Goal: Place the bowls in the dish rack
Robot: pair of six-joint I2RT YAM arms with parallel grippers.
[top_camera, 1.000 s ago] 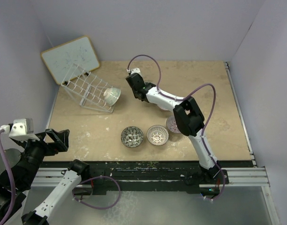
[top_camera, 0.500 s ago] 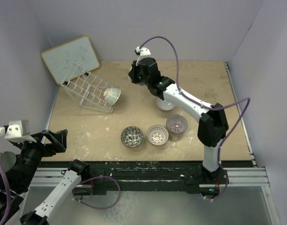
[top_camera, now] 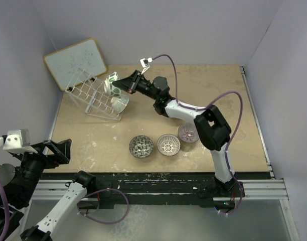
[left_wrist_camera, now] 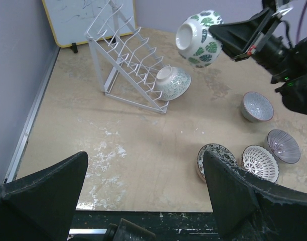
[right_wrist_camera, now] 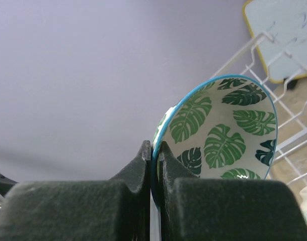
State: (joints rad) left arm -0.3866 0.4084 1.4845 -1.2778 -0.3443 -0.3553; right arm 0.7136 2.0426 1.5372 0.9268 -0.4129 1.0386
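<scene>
My right gripper [top_camera: 124, 85] is shut on the rim of a green-leaf bowl [top_camera: 112, 83] and holds it tilted in the air over the top of the white wire dish rack [top_camera: 91, 95]. The right wrist view shows the fingers pinching the blue rim [right_wrist_camera: 154, 150], with the rack [right_wrist_camera: 294, 135] behind. One pale bowl [top_camera: 119, 103] leans in the rack's lower end. On the table lie a black-white bowl [top_camera: 141, 146], a radial white bowl [top_camera: 168, 144] and a purple bowl [top_camera: 188, 132]. A further grey bowl [left_wrist_camera: 257, 106] shows in the left wrist view. My left gripper [top_camera: 57, 150] is open and empty at the near left.
A wood-framed whiteboard [top_camera: 75, 61] leans on the back wall behind the rack. Purple-grey walls close in the left, back and right. The right arm [top_camera: 183, 108] stretches across the middle of the table.
My right arm has swung its gripper left, from the table's middle to above the rack, and the green-leaf bowl now shows in it. The left arm has barely moved.
</scene>
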